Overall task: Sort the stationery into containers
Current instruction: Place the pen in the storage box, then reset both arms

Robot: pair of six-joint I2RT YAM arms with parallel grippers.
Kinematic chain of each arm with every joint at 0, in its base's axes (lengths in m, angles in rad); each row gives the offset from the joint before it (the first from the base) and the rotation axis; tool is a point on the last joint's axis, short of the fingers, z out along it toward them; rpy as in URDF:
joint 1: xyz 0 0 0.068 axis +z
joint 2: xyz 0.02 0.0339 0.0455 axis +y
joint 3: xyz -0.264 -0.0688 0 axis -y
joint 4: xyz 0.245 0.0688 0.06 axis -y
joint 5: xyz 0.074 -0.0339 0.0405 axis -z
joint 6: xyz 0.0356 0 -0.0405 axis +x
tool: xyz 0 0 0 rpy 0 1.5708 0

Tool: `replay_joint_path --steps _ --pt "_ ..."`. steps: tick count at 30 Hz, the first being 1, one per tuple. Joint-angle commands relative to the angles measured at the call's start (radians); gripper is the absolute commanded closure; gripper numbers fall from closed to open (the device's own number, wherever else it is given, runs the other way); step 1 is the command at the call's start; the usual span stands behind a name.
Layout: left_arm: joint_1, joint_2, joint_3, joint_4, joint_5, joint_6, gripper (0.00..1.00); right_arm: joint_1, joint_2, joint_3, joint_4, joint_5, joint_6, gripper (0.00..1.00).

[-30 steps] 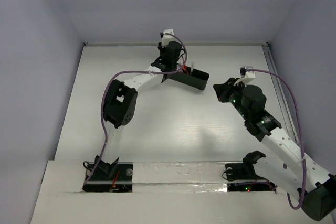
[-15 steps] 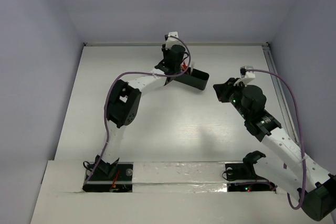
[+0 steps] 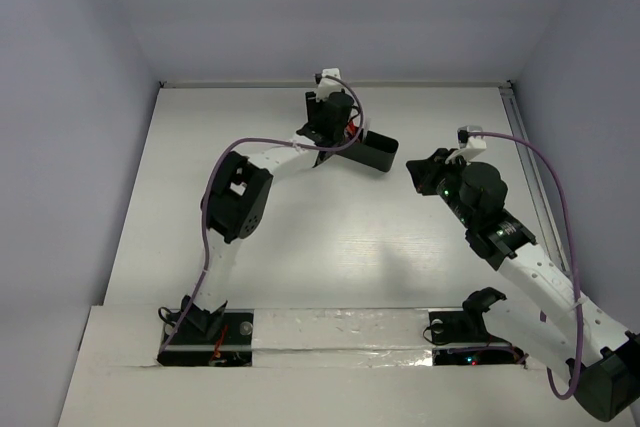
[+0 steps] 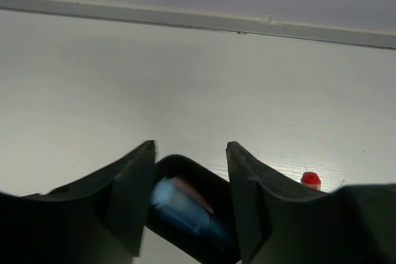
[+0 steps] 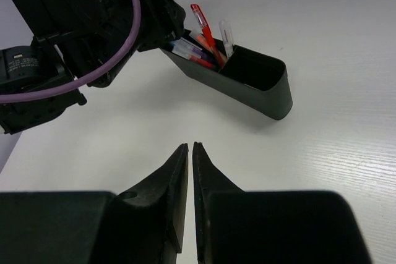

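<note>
Nearest the bases, the right gripper [image 5: 190, 146] hung over the white table [image 5: 346, 47], its jaws pressed almost together on nothing. Beyond it lay the black tray [image 5: 267, 88], with red pens [image 5: 206, 29] and a clear-capped pen [image 5: 226, 35] leaning out of its farther part. Over the tray's far end the left gripper [image 4: 190, 153] hovered with jaws released and empty, a blue capsule-shaped piece [image 4: 179, 205] lying in the tray beneath.
</note>
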State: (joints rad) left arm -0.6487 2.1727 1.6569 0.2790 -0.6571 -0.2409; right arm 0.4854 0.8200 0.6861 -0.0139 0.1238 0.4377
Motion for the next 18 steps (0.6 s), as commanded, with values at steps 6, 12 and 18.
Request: replay_joint_path --steps 6,12,18 --pt "-0.023 -0.162 -0.026 0.061 -0.025 0.023 0.4 -0.001 -0.007 0.0 0.054 0.014 -0.014 0.87" --pt "-0.052 -0.275 -0.051 0.074 -0.013 0.023 0.31 -0.001 -0.012 0.001 0.052 0.02 -0.016 0.87" --pt "-0.08 -0.468 -0.12 0.061 0.062 -0.017 0.3 -0.001 -0.038 0.0 0.046 0.039 -0.017 1.0"
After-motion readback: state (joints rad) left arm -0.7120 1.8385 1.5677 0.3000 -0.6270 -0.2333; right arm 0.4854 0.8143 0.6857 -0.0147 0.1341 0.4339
